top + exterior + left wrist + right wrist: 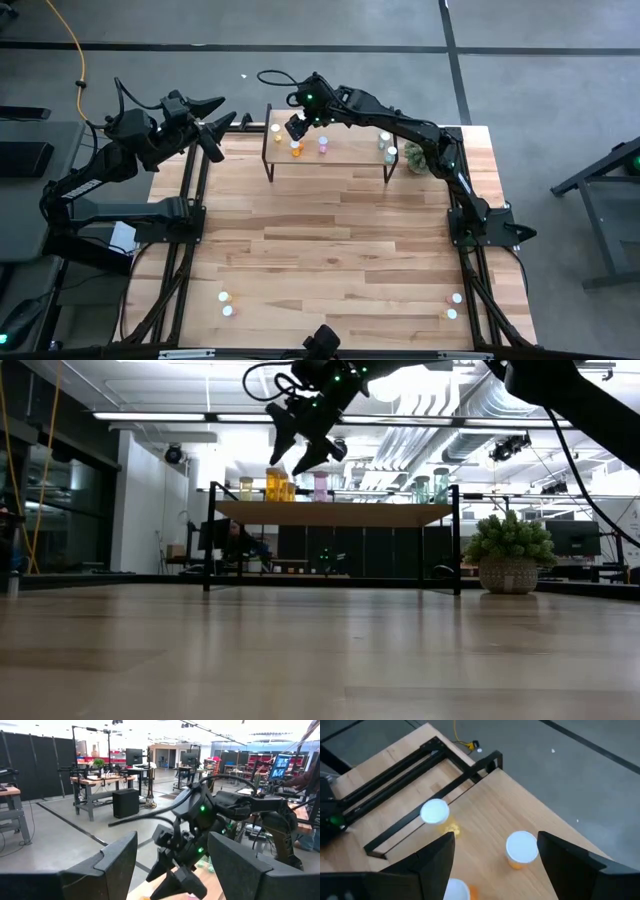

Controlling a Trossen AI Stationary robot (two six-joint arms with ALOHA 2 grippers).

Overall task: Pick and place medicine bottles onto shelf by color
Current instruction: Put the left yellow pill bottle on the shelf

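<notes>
Four medicine bottles wait at the near edge. Right gripper hangs spread above an orange bottle on the shelf (left end); lift straight up to avoid tipping neighbours. Left gripper waits spread, far left

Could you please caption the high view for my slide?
Right gripper hovers open over the shelf beside orange bottles; left gripper waits open.

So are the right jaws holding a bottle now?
No. The right gripper stands open above the shelf, and the orange bottle sits free below its fingers.
</notes>
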